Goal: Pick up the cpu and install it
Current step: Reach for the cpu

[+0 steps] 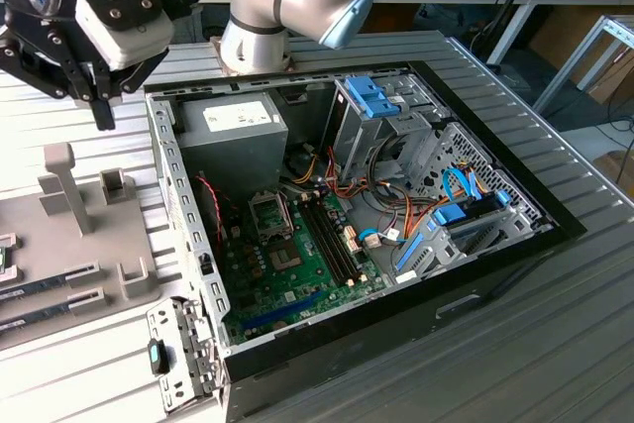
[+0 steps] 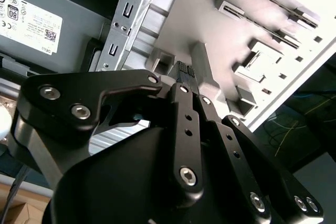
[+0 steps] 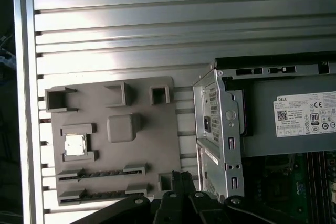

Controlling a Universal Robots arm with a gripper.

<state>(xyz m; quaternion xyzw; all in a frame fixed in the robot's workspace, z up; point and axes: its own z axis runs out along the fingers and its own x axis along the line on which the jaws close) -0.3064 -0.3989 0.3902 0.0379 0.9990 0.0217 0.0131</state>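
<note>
currently you'll find the cpu (image 3: pixel 74 145) flat in a bracketed pocket by the edge of the fixture tray (image 3: pixel 157 150) away from the pc case (image 3: pixel 220 108), prob. to fix its pos. gripper (image 3: pixel 181 178) hovers near the case-side edge, fingers pressed together, empty.

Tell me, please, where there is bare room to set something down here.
The bare ribbed metal table at the exterior view's right of the open black computer case. Crowded: the grey moulded tray holding the square silver cpu.
</note>
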